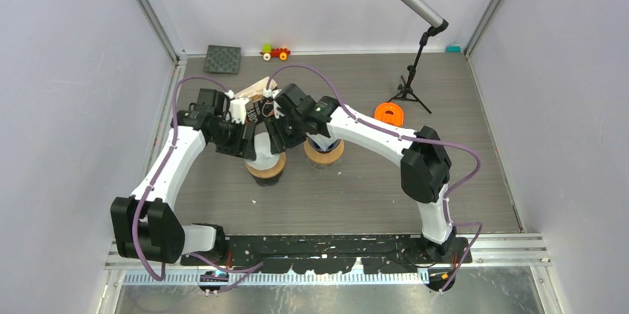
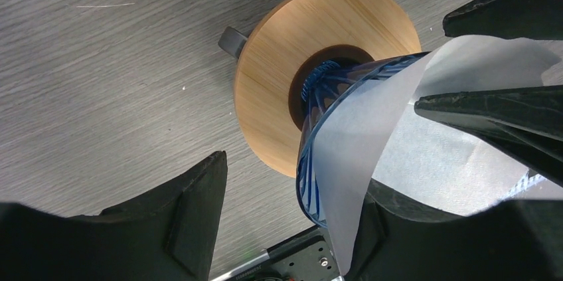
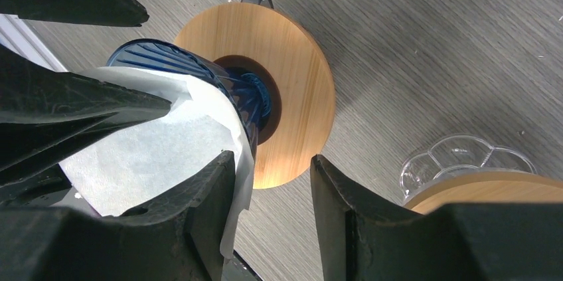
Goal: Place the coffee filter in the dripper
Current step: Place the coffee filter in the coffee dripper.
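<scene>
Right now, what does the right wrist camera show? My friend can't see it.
A white coffee filter lies in the blue dripper, hanging over its rim, on a round wooden base. The open right gripper is in front.

— How are the arms made up?
— White shells are seen on the left arm (image 1: 169, 165) and the right arm (image 1: 374, 132), joined by bulky black joint housings (image 1: 425, 168). Both are carried on a black base rail (image 1: 326, 243) at the near edge.
— What is noted of the wiring?
— A purple cable (image 1: 176, 110) is run along each arm in loose loops, from base to wrist. A small green light (image 1: 320, 108) is shown near the right wrist.
— And the ends?
— The left gripper (image 2: 295, 173) and the right gripper (image 3: 272, 161) are fitted with matte black fingers (image 3: 352, 221), broad at the root and tapered to blunt wedge tips. Faint scuffing is seen on their faces.
</scene>
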`<state>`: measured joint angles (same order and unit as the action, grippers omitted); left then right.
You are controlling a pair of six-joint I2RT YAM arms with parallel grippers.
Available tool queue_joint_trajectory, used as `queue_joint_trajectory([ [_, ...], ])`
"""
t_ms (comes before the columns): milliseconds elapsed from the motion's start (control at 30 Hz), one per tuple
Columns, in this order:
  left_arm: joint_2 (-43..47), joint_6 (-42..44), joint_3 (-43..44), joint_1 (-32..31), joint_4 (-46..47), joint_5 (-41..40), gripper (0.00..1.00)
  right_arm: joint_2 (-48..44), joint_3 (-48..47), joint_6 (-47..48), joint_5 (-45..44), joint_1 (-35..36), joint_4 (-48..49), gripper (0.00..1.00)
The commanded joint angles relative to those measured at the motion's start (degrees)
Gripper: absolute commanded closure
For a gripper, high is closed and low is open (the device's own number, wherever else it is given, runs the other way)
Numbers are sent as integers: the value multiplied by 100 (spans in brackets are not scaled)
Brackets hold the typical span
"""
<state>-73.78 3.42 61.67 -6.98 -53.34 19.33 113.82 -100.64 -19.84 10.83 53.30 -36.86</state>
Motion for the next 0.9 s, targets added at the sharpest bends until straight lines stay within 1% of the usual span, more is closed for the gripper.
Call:
queue_joint_trajectory([
  [0, -14, 65, -90, 43, 242, 61, 41, 43, -178, 46, 64, 49, 91, 49],
  [233, -24, 137, -210, 48, 343, -97, 41, 81, -151, 143, 29, 73, 108, 48],
  [467, -50, 150, -251, 72, 404, -207, 41, 143, -193, 245, -231, 84, 76, 48],
  [867, -98, 192, -270, 144, 406, -102, 40, 215, -159, 340, -459, 82, 58, 48],
])
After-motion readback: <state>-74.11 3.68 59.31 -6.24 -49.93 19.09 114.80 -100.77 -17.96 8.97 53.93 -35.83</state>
